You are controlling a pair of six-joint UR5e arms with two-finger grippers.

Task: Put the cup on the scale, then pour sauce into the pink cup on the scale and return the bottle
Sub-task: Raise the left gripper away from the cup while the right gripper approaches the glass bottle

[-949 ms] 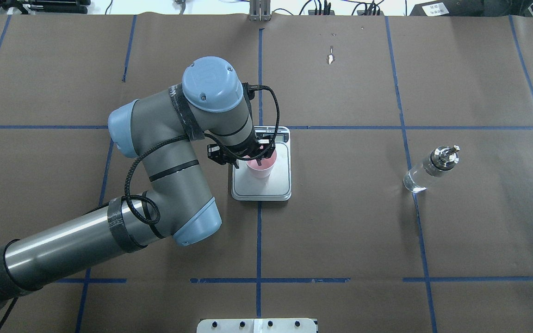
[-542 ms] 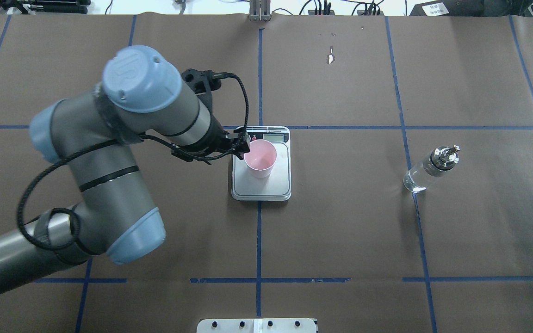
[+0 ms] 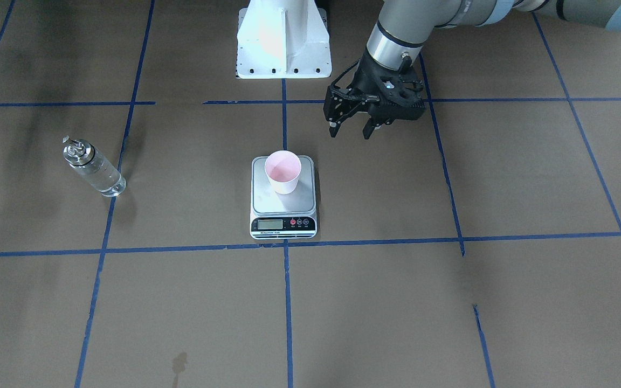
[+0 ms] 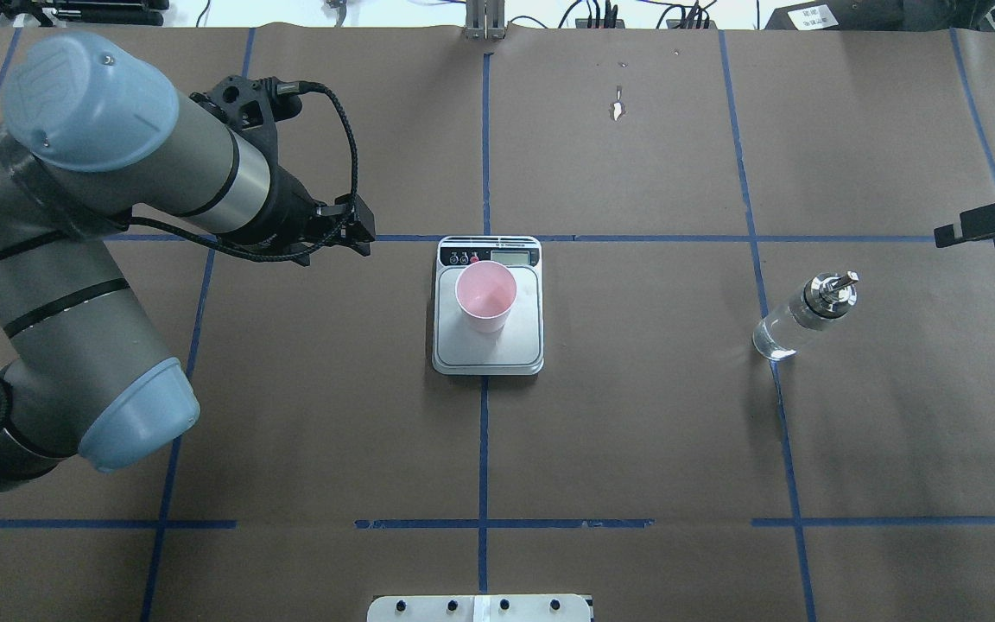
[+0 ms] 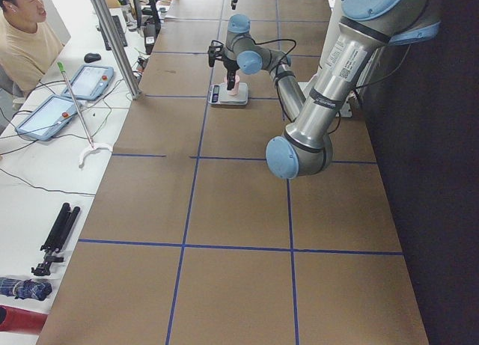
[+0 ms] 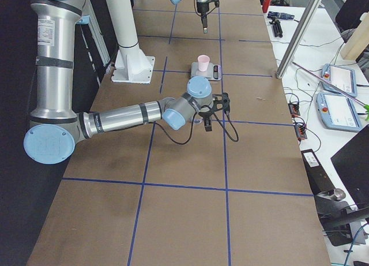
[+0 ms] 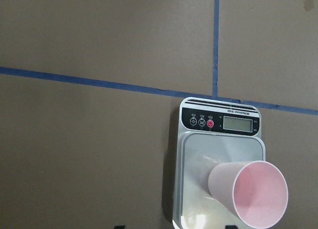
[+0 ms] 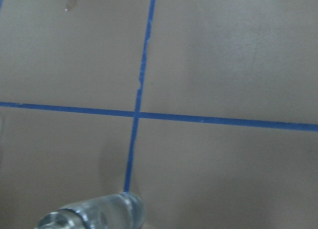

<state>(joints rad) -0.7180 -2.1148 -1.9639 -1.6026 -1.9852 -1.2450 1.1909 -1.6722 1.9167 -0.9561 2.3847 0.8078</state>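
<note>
**Brown bench, cup set on the scale, left tool off it**

Brown paper covers the bench (image 3: 450, 296), marked into squares by blue tape lines (image 3: 181, 249). Near its middle I see the flat square steel-topped scale with a black display strip (image 3: 283, 203). The small tapered pale pink cup (image 3: 283, 173) stands upright on the platform, mouth up, about in the middle and inside its edges.

My left tool (image 3: 350, 130) hangs above the bench on the robot's left of the scale, apart from both scale and cup. Its two black fingers are spread, with nothing between them. From the left wrist camera I look down on the scale and cup from that side.

The small clear glass bottle with a shiny silver pour-spout cap (image 3: 95, 170) stands on its base on a tape line, well apart from the scale on the robot's right. The clear, colourless sauce (image 3: 103, 179) sits inside it.

My right tool (image 4: 981, 226) pokes in at the overhead view's right edge, near the bottle but not touching it. I cannot tell whether its fingers are spread or closed. The right wrist camera catches only part of the bottle at the bottom of its picture.
</note>
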